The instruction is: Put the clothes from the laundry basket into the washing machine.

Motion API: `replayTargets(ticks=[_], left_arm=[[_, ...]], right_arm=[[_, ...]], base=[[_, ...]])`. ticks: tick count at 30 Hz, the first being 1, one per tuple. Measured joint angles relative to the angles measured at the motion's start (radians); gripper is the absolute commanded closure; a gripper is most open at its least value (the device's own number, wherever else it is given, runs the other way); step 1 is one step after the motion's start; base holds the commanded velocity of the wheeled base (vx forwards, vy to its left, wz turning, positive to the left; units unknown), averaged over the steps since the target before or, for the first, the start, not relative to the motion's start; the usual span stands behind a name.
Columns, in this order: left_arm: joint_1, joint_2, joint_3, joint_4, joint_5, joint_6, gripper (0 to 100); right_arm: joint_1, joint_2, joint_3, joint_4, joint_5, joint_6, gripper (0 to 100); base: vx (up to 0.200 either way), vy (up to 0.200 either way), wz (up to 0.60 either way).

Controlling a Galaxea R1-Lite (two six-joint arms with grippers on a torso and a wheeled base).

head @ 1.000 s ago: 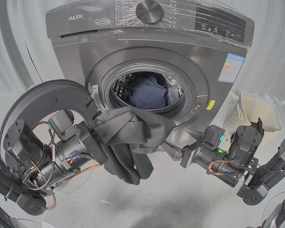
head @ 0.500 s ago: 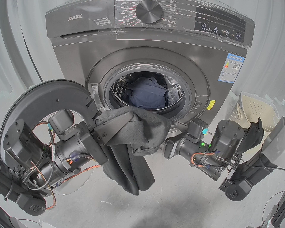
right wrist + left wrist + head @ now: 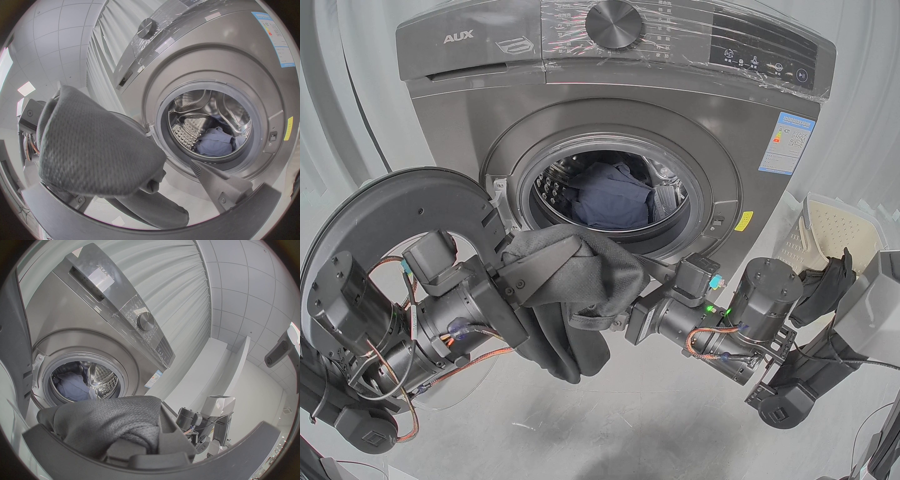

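My left gripper is shut on a dark grey garment, held just below the washing machine's open porthole. The garment drapes over the fingers and hangs down toward the floor. My right gripper is open and pressed into the garment's right side. One of its fingers is bare, and the garment covers the other. A blue garment lies inside the drum. The cream laundry basket stands to the right with a dark cloth hanging over its rim.
The washing machine's round door is swung open on the left, behind my left arm. Grey floor stretches in front of the machine. Pale curtains hang on both sides.
My right arm has swung left from beside the basket up against the hanging garment. The garment's lower end hangs about as low as before. My left arm has kept still.
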Motion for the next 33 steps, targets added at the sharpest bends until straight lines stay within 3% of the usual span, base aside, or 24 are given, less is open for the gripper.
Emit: replayTargets(ticks=[7,10,11,22,33], left_arm=[[0.002,0.0,0.0,0.001,0.003,0.0,100],[0.007,0.0,0.0,0.001,0.003,0.0,100],[0.008,0.0,0.0,0.001,0.002,0.0,100],[0.027,0.01,-0.01,0.0,0.001,0.0,100],[0.05,0.046,-0.029,0.0,0.003,-0.002,100]], right_arm=[[0.028,0.021,-0.011,-0.043,0.061,0.004,0],[0.035,0.029,-0.017,-0.048,0.066,0.006,0],[0.035,0.031,-0.02,-0.048,0.066,0.006,100],[0.029,0.021,-0.024,-0.05,0.06,-0.001,100],[0.023,-0.103,0.136,-0.037,0.057,-0.019,100]], base=[[0.0,0.0,0.0],[0.0,0.0,0.0],[0.0,0.0,0.0],[0.0,0.0,0.0],[0.0,0.0,0.0]])
